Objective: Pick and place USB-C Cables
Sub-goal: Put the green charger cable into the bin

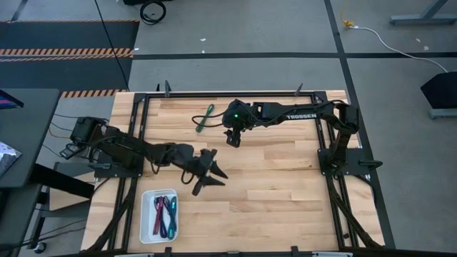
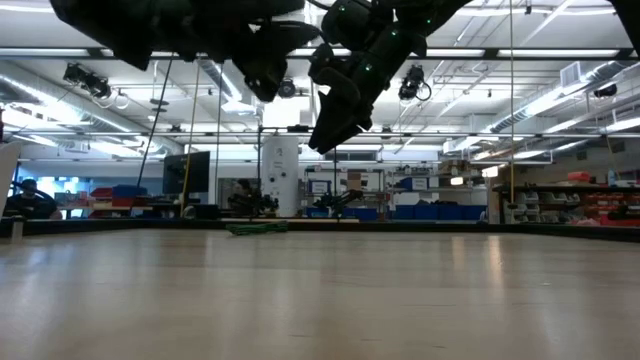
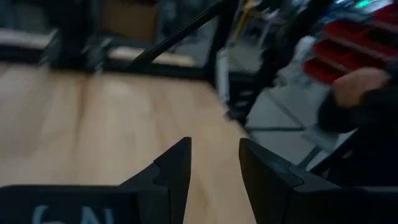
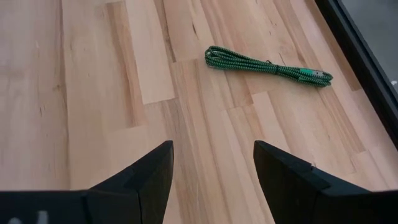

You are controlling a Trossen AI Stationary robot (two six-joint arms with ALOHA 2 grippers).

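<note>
- One braided green USB-C cable [image 1: 206,117], folded into a slim bundle, lies alone on the pale butcher-block wooden table [image 1: 285,193] near its far edge, well apart from the others; the right wrist view shows its green-and-black weave [image 4: 267,66] flat on the planks, and the low view catches it as a thin green strip [image 2: 256,228] far across the boards.
- One white rounded-rectangle plastic tray [image 1: 148,214] sits at the table's near-left corner. Inside it lie several more coloured cable bundles [image 1: 166,214] side by side; a magenta one, a dark bluish one and a teal one can be made out, but their exact number cannot be told from above.
- Two dark arms work over the table. The right gripper [image 1: 232,137] hangs above the boards just beside the green cable, not touching it; its two black fingers [image 4: 140,180] stand wide apart with only bare wood between them, holding nothing.
- The left gripper [image 1: 211,175] hovers over the middle-left of the table, between the tray and the green cable, its two black fingers [image 3: 174,168] spread about halfway and empty.
- Beyond the table's edge, in the left wrist view, one person's hand [image 3: 357,84] and dark sleeve show, blurred.
- A black metal frame [image 1: 136,128] rims the tabletop.
</note>
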